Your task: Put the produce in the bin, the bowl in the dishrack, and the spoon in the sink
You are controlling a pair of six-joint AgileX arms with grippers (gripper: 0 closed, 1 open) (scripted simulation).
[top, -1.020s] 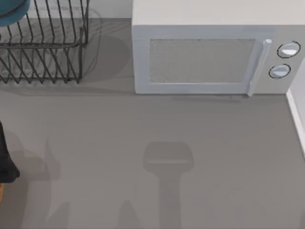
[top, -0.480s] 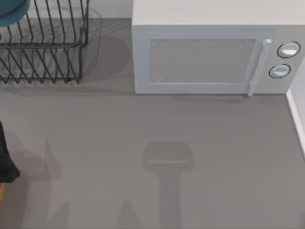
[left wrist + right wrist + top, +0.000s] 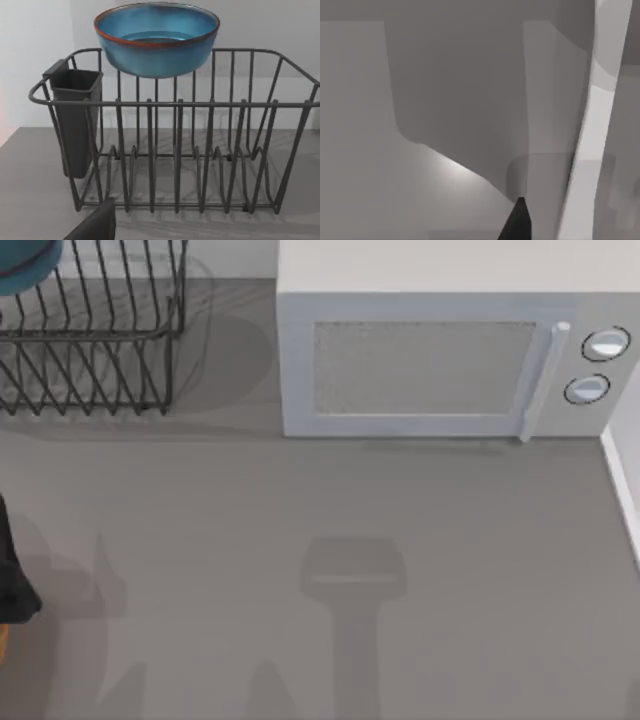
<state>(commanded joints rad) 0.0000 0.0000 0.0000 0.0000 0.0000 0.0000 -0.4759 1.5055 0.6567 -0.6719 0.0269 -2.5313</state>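
Note:
The teal-blue bowl (image 3: pixel 156 42) with its reddish-brown edge sits upright, high at the far side of the black wire dishrack (image 3: pixel 175 150). In the top view the dishrack (image 3: pixel 95 350) stands at the table's far left, and a piece of the bowl (image 3: pixel 22 265) shows at the corner. My left gripper (image 3: pixel 95 225) hangs in front of the rack, apart from it, and nothing shows in it. My left arm (image 3: pixel 10 580) is at the left edge of the table. My right gripper (image 3: pixel 517 222) is over plain grey surfaces beside a white edge (image 3: pixel 592 130). The produce, spoon and bin are out of view.
A white microwave (image 3: pixel 450 360) with its door shut stands at the back right. A dark cutlery holder (image 3: pixel 75 120) hangs on one end of the rack. A white edge (image 3: pixel 622 495) runs along the table's right side. Arm shadows lie on the grey tabletop (image 3: pixel 350 530).

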